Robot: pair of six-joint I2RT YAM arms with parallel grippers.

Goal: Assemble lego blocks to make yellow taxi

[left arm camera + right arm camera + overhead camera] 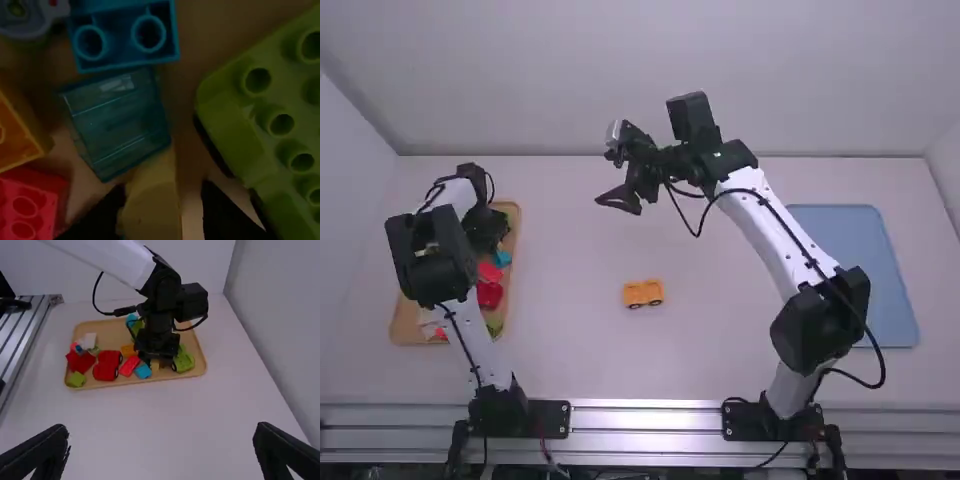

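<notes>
One small yellow plastic block (pixel 152 202): in the shallow light-brown tray (pixel 172 380), between the spread fingers of our nearer, left black claw (pixel 162 212).
Long axis: apparently lengthwise between those fingers; we should close across its width.
Right black claw (pixel 161 440): wide, above the white worktop (pixel 720 350).
Yellow-orange wheeled body (pixel 643 293): on the worktop, outside the tray.
</notes>
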